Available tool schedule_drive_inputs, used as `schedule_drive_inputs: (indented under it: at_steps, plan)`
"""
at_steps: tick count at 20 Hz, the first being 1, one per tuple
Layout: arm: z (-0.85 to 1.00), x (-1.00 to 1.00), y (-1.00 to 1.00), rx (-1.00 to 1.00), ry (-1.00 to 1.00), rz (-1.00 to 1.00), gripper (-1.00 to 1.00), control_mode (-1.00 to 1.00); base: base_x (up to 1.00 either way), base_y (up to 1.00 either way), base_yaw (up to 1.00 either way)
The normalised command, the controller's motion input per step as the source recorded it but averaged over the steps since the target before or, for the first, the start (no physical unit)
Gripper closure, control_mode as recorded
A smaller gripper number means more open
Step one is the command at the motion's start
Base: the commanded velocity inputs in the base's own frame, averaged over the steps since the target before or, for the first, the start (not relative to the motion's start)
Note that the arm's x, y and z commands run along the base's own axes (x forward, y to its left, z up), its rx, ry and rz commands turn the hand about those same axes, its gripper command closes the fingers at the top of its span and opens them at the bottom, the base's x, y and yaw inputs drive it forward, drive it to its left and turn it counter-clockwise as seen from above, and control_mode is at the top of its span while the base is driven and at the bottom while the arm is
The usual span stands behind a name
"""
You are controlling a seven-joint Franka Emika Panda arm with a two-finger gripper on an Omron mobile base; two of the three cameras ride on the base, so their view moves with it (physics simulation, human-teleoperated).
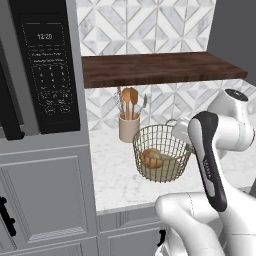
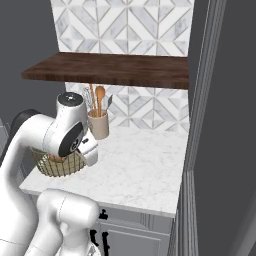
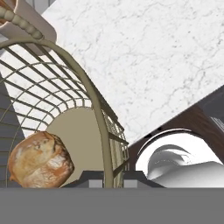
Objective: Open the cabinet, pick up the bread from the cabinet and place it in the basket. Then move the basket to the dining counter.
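Observation:
The brass wire basket [image 1: 162, 152] stands on the marble worktop [image 1: 115, 175] below the dark brown shelf [image 1: 160, 67]. The golden-brown bread [image 1: 151, 158] lies inside the basket on its beige base. In the hand view my gripper [image 3: 109, 177] is shut on the basket's rim [image 3: 94, 105], a finger on each side of the wire, with the bread [image 3: 41, 159] to the left. From the right base view my arm covers most of the basket [image 2: 57, 164]. I cannot tell whether the basket is lifted off the worktop. The dining counter is out of view.
A cream utensil crock [image 1: 129, 127] with wooden spoons stands just behind the basket, against the patterned tiles. A black microwave [image 1: 47, 65] is set in the tall grey unit on the left. A grey wall panel [image 2: 220, 150] bounds the worktop on the right.

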Motion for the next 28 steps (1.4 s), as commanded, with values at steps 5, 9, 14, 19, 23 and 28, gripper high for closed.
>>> schedule_drive_inputs:
  at_steps: [5,9,14,19,23,28]
  plan:
    - [0.00,0.00,0.00,0.00,0.00,0.00,1.00,-1.00,0.00,0.00,0.00]
    - [0.00,-0.15,0.00,0.01,-0.01,0.00,1.00,-1.00,0.00,0.00,0.00]
    - [0.00,0.00,0.00,0.00,0.00,0.00,1.00,1.00,-1.00,0.00,0.00]
    - [0.00,0.00,0.00,0.00,0.00,0.00,1.00,1.00,-0.91,0.00,0.00]
    - [0.00,0.00,0.00,0.00,0.00,0.00,1.00,1.00,-0.31,0.04,0.33]
    - [0.00,0.00,0.00,0.00,0.00,0.00,1.00,1.00,-0.15,0.00,0.78]
